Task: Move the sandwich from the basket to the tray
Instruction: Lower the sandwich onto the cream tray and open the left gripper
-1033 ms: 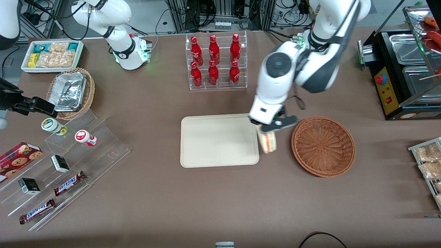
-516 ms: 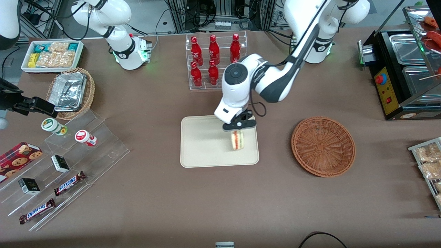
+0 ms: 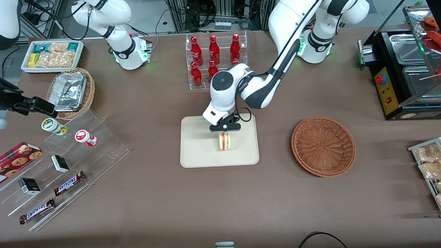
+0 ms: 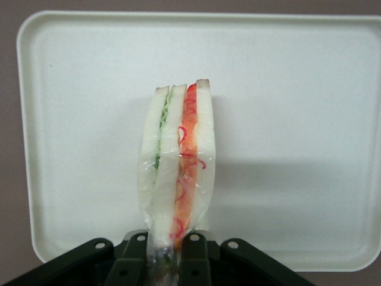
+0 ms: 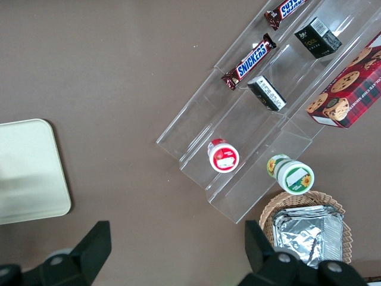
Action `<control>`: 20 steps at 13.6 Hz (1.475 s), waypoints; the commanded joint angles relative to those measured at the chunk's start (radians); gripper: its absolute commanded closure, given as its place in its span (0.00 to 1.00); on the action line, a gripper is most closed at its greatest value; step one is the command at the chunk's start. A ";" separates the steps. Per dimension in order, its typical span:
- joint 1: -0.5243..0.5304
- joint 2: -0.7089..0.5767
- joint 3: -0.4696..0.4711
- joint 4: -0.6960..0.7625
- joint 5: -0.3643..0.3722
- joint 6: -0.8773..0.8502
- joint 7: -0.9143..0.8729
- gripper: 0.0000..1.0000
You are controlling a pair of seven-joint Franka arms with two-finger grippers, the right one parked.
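At the far left of the front view a clear stepped display [image 3: 65,158] holds candy bars and small boxes, and above it, in the upper left of the frame, a tan wicker basket with foil containers [image 3: 70,92] sits below a white box of snack packets [image 3: 52,55]. The right wrist view shows the same stepped display [image 5: 262,113] from above and close up, where the bar wrappers can be read, along with two rounded corners of the tray [image 5: 30,173].

At frame centre in the front view lies the cream tray [image 3: 196,151], nearer the camera than the rack of red bottles [image 3: 215,60]. The gripper [image 3: 224,130] hangs over the middle of the tray, its jaws clamped on the sandwich [image 3: 224,141], which stands on edge beneath it. Whether the wedge touches the tray surface cannot be told here.

The left wrist view adds what the front view lacks: the sandwich [image 4: 177,167] is wrapped in clear film (green filling in one layer, red in the other), and the two fingers [image 4: 194,250] pinch its narrow end, with the tray [image 4: 309,119] filling the background.

Right of centre in the front view, the reddish-brown basket [image 3: 323,146] sits well apart from the tray.
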State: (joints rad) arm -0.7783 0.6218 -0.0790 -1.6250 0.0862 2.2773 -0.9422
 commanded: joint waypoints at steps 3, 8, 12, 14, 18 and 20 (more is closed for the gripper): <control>-0.041 0.050 0.015 0.031 0.010 0.047 -0.017 1.00; -0.053 0.067 0.015 0.030 0.010 0.047 -0.015 0.70; -0.044 0.033 0.019 0.033 0.013 0.034 -0.013 0.00; -0.039 -0.023 0.022 0.033 0.007 -0.016 -0.013 0.00; 0.022 -0.164 0.027 0.031 0.013 -0.179 0.006 0.00; 0.043 -0.230 0.042 0.030 0.013 -0.231 0.008 0.00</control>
State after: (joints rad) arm -0.7619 0.4664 -0.0450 -1.5669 0.0880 2.0933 -0.9389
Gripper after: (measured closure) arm 0.000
